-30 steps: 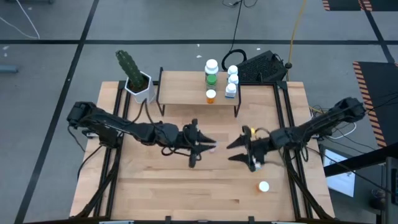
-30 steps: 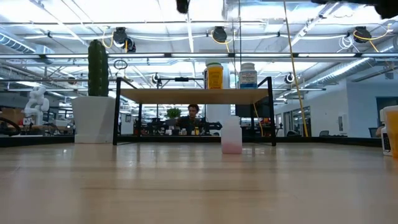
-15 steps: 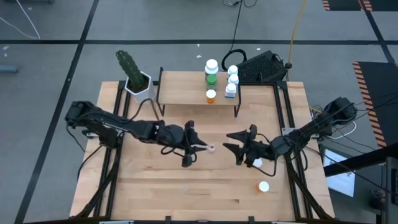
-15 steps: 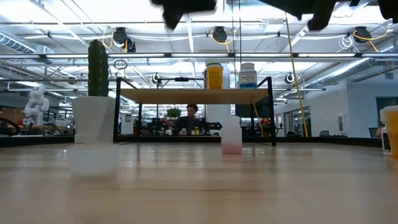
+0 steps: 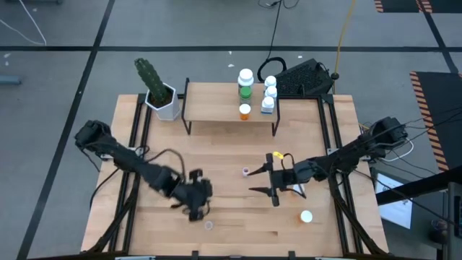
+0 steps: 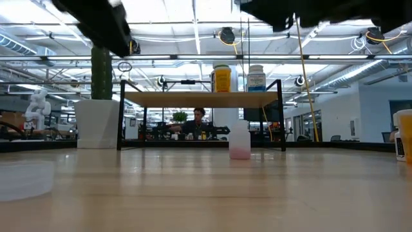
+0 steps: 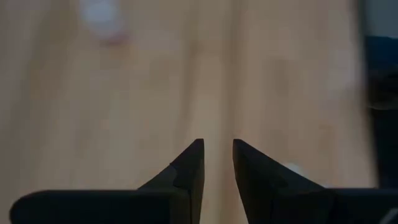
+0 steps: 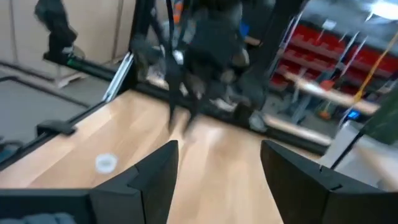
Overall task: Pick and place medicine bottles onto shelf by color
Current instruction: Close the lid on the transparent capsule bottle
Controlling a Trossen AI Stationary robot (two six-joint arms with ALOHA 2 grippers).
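Note:
A small pinkish bottle [image 5: 246, 172] [image 6: 239, 143] stands upright on its base mid-table. My right gripper [image 5: 261, 180] [image 8: 217, 163] is open just to its right, pointing level toward the table's left, with nothing between its fingers. My left gripper [image 5: 197, 209] [image 7: 217, 152] hangs over the near-left part of the table, tipped downward. Its fingertips are a narrow gap apart, with only bare wood between them. A small pale round thing [image 5: 208, 225] [image 8: 106, 163] lies on the table just to its near side. On the shelf [image 5: 216, 108] stand green [image 5: 245, 83], orange [image 5: 245, 111] and blue-white bottles [image 5: 269, 94].
An orange bottle with a white cap [image 5: 306, 216] stands near the front right. A white pot with a cactus [image 5: 162, 101] stands left of the shelf. A black pad [image 5: 307, 78] lies behind the shelf's right end. Bare wood spans the near half of the table [image 5: 144, 224].
My left gripper has swung from beside the pinkish bottle toward the table's near-left edge, sinking and tipping downward. My right gripper has shifted a little toward the left and near edges, lower, and has rolled. The pinkish bottle has stayed standing. The pale round thing has appeared near the front.

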